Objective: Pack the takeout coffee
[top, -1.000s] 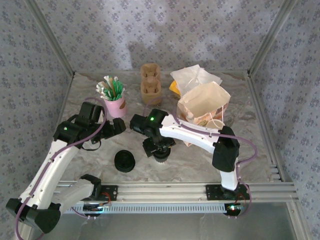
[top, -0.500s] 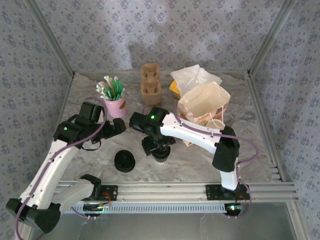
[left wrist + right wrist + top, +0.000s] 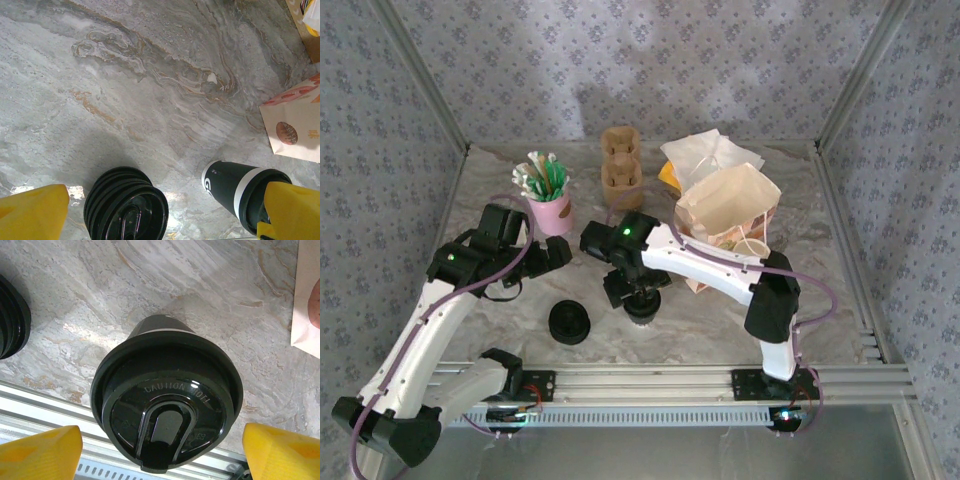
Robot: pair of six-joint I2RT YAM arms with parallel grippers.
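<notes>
Black lid (image 3: 165, 390): embossed "CAUTION HOT"
Coffee cup (image 3: 225, 186): white "G", rest of print hidden
Right claw (image 3: 161, 450): open, straddling lid
Left claw (image 3: 162, 212): open

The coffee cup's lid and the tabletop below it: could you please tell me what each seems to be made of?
Lid: glossy black plastic, judging by its sharp highlights and raised moulded lettering. Tabletop: grey veined marble by its look, with a somewhat glossy finish; whether it is real stone or a printed covering cannot be told.
</notes>
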